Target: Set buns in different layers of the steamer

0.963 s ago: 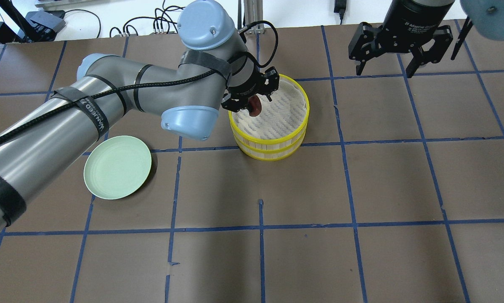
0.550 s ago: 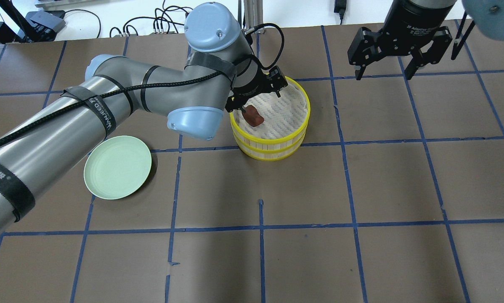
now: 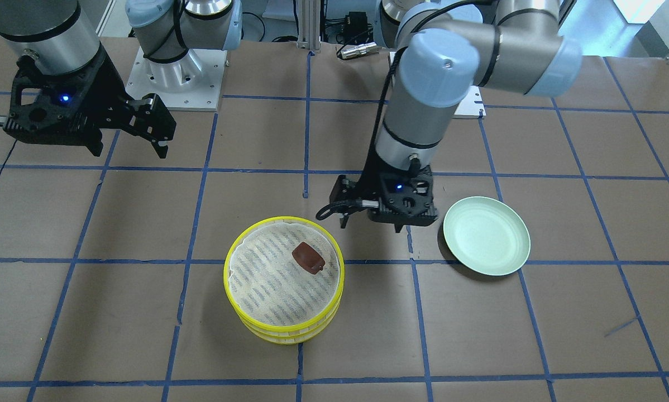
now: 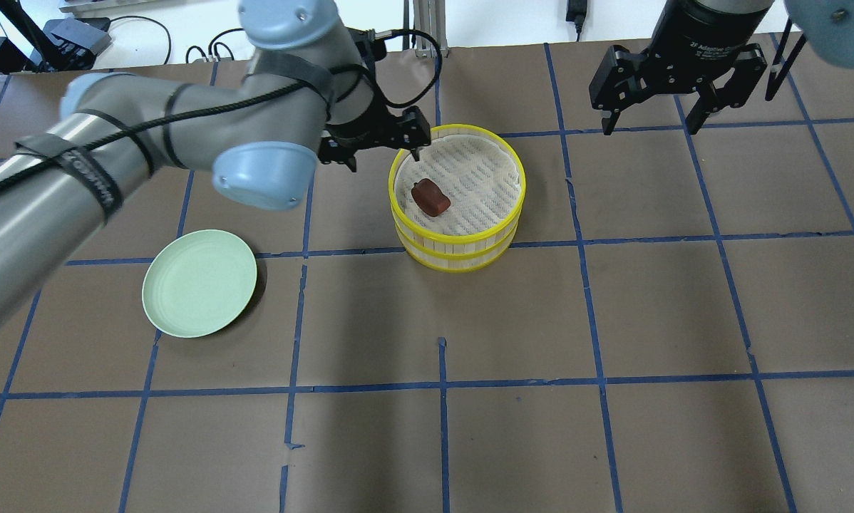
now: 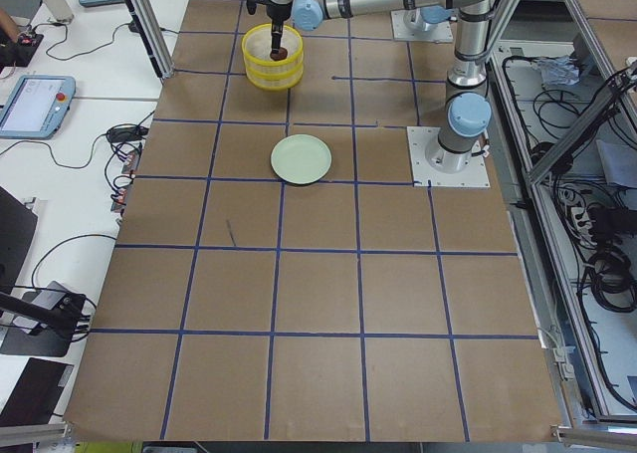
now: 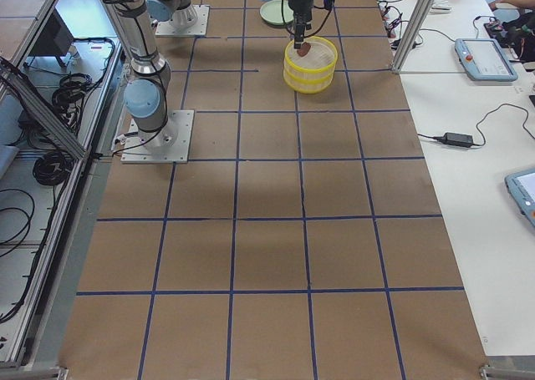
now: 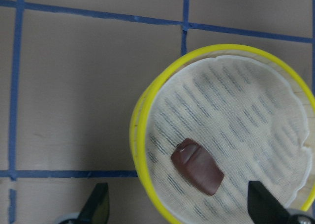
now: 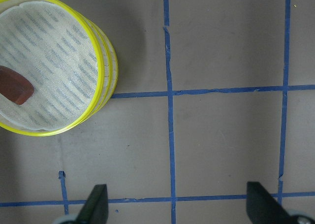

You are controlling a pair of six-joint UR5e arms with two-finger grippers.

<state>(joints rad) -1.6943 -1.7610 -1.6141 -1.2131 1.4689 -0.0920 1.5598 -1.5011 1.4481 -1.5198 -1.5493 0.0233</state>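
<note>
The steamer (image 4: 458,249) is two yellow-rimmed trays stacked on each other, with a pale mesh liner on top; it also shows in the front view (image 3: 284,334). The dark reddish-brown bun (image 4: 430,198) lies alone on the top liner, near its left side, and shows in the front view (image 3: 309,258) and the left wrist view (image 7: 197,166). The white bun is not in view. My left gripper (image 4: 383,158) is open and empty, raised just left of the steamer's rim. My right gripper (image 4: 650,127) is open and empty, high at the back right.
An empty pale green plate (image 4: 199,283) sits on the table to the front left of the steamer. My left arm stretches over the table's left half. Cables and a metal post lie beyond the back edge.
My left gripper has let go of the brown bun onto the top liner. It has then risen and drawn back left, off the steamer. The right arm has barely moved.
</note>
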